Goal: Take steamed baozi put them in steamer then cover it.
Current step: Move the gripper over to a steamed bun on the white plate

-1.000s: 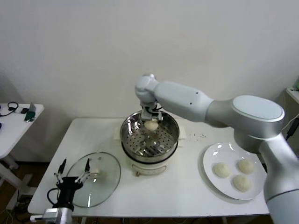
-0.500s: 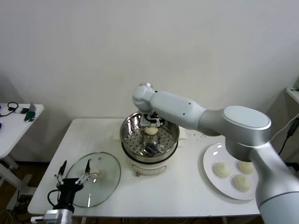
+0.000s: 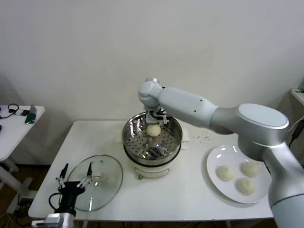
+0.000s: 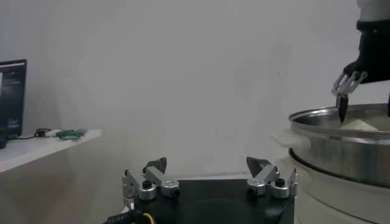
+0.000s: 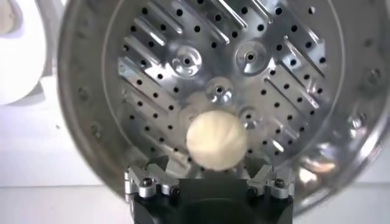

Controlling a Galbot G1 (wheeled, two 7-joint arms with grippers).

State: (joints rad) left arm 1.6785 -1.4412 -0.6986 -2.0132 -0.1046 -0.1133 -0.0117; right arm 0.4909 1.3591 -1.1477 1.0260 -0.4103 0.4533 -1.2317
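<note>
The shiny steamer (image 3: 137, 142) stands mid-table on its white base. One steamed baozi (image 3: 153, 129) lies free on its perforated floor (image 5: 286, 79), toward the back. My right gripper (image 3: 155, 118) hovers just above that bun, open, with the baozi (image 5: 216, 140) showing between its spread fingers (image 5: 149, 182). Three more baozi (image 3: 225, 173) lie on the white plate (image 3: 212, 156) at the right. The glass cover (image 3: 107, 183) lies flat at the front left. My left gripper (image 3: 74, 176) stands open and empty over the cover's near-left part.
In the left wrist view, the steamer's rim (image 4: 341, 143) rises beyond the open left gripper (image 4: 207, 167), with the right gripper (image 4: 359, 85) above it. A small side table (image 3: 14, 123) with cables stands off to the left. A wall is close behind.
My right gripper has opened and let the baozi go onto the steamer floor, then risen slightly above it. The left arm has stayed put.
</note>
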